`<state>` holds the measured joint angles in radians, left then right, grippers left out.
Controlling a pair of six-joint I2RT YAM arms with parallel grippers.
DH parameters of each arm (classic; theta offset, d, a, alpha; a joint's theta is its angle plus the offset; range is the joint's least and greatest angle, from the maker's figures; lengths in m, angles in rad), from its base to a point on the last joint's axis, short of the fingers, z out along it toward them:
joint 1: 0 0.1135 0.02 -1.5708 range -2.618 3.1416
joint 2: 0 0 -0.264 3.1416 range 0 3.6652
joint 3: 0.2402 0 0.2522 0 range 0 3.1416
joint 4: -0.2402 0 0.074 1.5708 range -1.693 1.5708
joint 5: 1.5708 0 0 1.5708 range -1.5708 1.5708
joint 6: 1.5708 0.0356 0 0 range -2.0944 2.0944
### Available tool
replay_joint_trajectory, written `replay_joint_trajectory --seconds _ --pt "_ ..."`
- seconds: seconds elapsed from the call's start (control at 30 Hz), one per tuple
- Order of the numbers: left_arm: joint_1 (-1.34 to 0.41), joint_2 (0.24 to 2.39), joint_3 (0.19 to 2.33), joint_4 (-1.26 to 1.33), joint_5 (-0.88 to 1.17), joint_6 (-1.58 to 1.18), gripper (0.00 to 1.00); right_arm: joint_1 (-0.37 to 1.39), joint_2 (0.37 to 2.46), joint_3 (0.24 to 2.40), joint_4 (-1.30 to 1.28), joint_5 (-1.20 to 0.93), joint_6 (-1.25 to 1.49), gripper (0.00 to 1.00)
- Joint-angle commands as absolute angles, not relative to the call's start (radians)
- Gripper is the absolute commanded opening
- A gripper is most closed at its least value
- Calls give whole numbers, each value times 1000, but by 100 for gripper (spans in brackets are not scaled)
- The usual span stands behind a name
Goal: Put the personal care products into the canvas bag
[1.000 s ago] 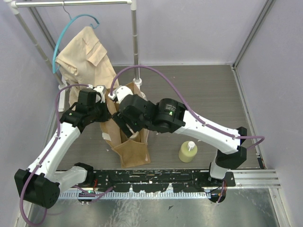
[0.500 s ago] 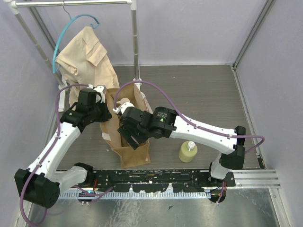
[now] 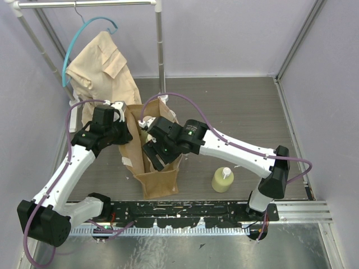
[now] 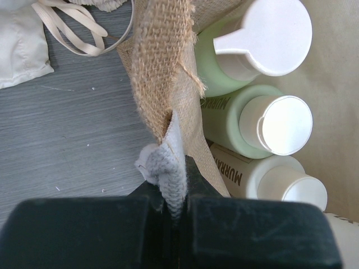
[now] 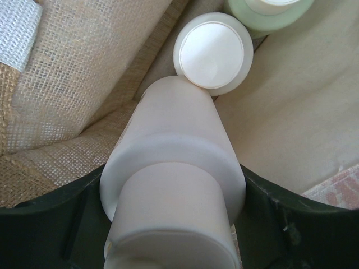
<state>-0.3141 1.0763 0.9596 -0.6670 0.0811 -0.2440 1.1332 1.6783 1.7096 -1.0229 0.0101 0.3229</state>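
Tan canvas bag (image 3: pixel 160 182): rim pinched by left gripper (image 4: pixel 175 203). Inside bag, beige-peach plastic bottle (image 5: pixel 174 140) clamped in right gripper (image 5: pixel 174 213); risks jamming on cream-capped bottle (image 5: pixel 213 53).

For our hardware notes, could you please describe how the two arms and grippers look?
The left arm and right arm match: white link shells, black joint housings, each trailed by a looping purple cable. A small green mark sits on each black wrist housing. Gripper fingers are matte black.
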Motion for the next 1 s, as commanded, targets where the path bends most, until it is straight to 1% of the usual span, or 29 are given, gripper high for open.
replay_joint_trajectory --seconds 0.0,0.1,0.27,0.37,0.57,0.97 --pt "-312 1061 983 -728 86 -230 0 1111 1771 1778 -993 -46 284 1" --pt "-312 1054 986 -736 79 -225 0 1112 1795 1812 -1022 -91 288 1" --pt "-313 1054 985 -739 74 -218 0 1127 1743 1830 -1024 -126 313 1" --pt "-312 1055 985 -740 77 -220 0 1131 1726 1803 -1029 -176 313 1" --pt "-311 1049 980 -739 78 -222 0 1132 1761 1724 -1081 -55 316 1" --pt "-312 1049 986 -739 75 -222 0 1132 1802 1599 -966 4 337 1"
